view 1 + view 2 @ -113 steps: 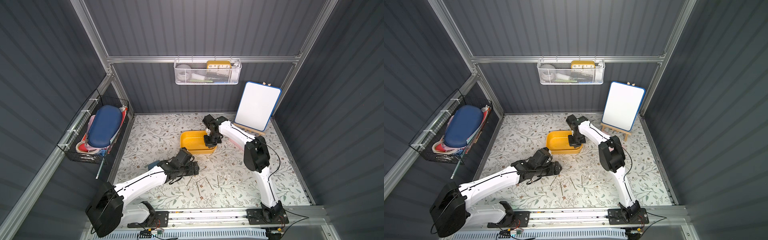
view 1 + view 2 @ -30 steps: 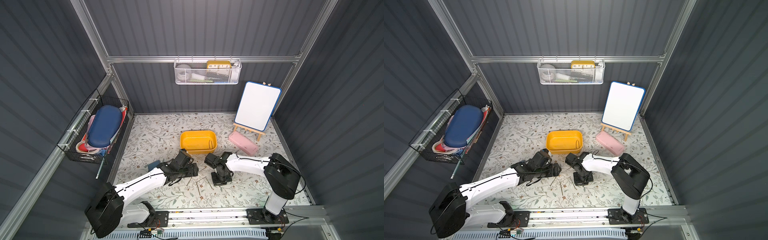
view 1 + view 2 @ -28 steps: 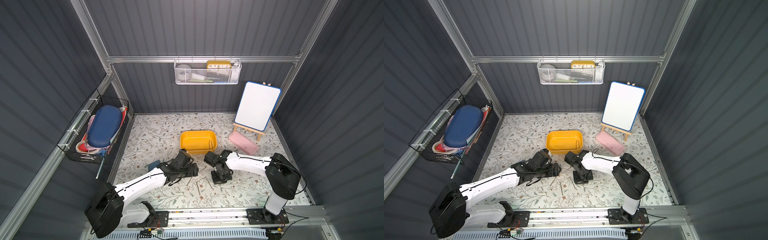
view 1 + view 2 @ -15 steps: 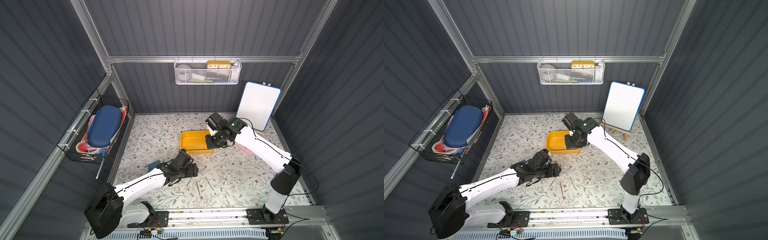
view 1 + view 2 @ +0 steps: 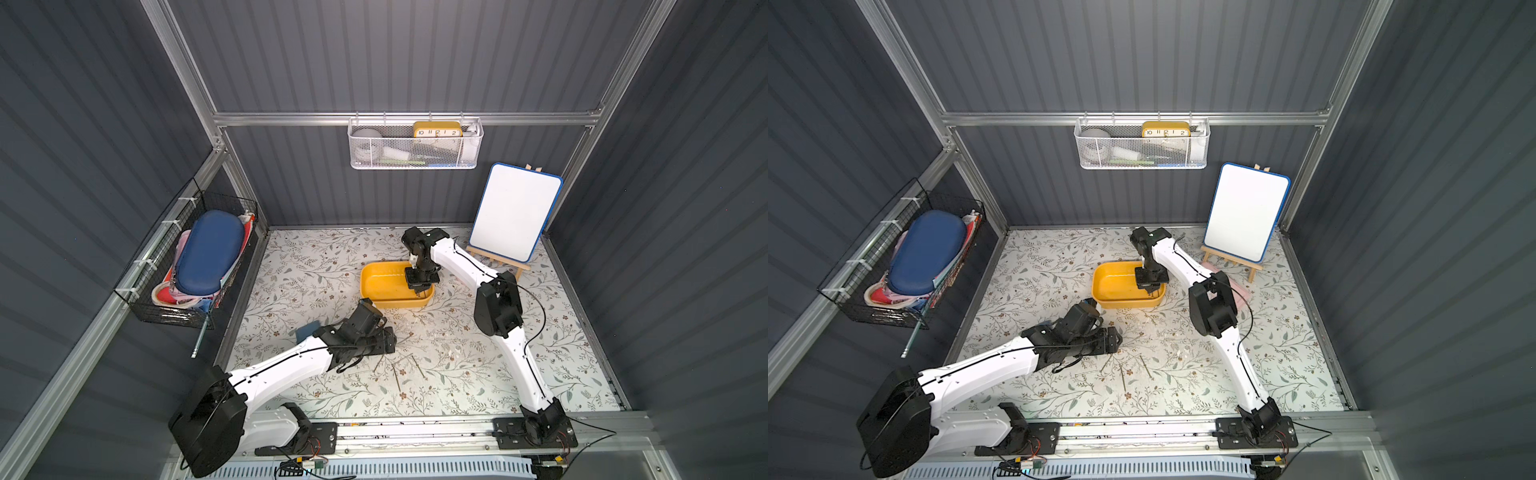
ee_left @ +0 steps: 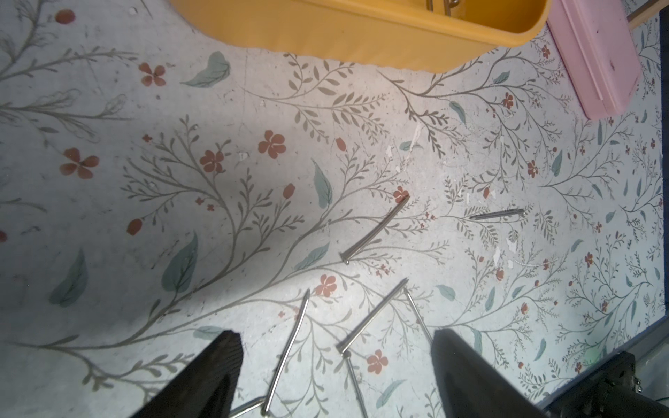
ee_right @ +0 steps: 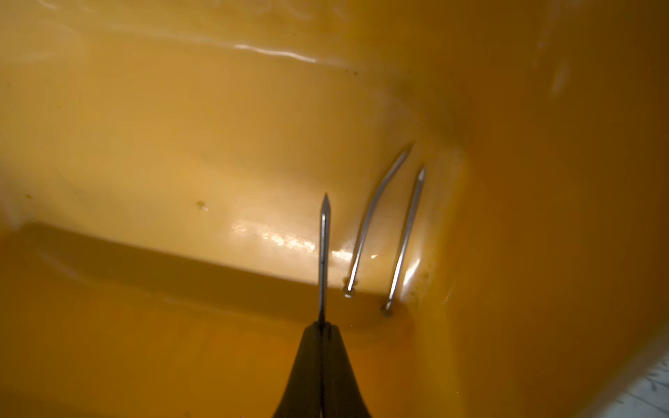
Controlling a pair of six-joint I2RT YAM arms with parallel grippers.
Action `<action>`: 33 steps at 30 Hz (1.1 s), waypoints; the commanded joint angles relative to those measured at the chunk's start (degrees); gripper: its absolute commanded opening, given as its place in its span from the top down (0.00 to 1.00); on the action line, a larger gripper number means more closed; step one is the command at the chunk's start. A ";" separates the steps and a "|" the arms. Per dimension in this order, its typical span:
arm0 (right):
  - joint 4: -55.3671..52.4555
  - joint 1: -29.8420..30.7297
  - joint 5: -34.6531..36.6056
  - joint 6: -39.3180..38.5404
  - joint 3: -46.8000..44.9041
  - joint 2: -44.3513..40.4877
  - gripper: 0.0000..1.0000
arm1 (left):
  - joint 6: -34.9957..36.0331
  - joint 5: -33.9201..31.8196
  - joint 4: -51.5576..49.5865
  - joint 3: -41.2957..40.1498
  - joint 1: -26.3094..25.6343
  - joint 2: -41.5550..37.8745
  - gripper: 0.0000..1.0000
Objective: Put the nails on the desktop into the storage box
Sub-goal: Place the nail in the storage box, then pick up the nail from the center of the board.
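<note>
The right end effector (image 7: 322,329) is positioned inside the yellow storage box (image 5: 380,282), its jaws pressed together and pinching one nail (image 7: 323,253), whose pointed tip is seen sticking out past the fingertips. Two more nails (image 7: 373,217) are seen lying side by side on the box floor, near a corner. The box is placed on the floral worktop (image 5: 316,266), toward the back centre. The left end effector (image 6: 335,336) is held low over the worktop in front of the box, its jaws spread wide with nothing gripped. Several loose nails (image 6: 376,229) are scattered on the worktop between and just beyond its fingers (image 6: 217,362). A pink case (image 6: 593,54) is seen just beside the box, and a whiteboard (image 5: 513,212) is propped on an easel at the back right.
</note>
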 commanded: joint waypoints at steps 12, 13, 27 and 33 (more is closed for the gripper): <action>1.27 0.32 -2.42 -2.02 -3.48 -7.07 0.70 | 0.81 -0.61 -0.90 0.70 -0.25 0.27 0.13; 1.64 0.73 -2.47 -2.11 -5.02 -9.34 0.70 | 0.81 -0.65 -1.09 0.66 -0.25 0.11 0.13; 19.47 21.43 0.05 8.97 -60.62 -45.68 0.68 | -0.38 -1.03 0.27 -1.12 -0.25 -0.29 0.13; 24.48 26.49 -0.42 13.07 -65.52 -43.16 0.69 | -1.78 -1.53 -0.16 -2.12 -0.25 -0.48 0.13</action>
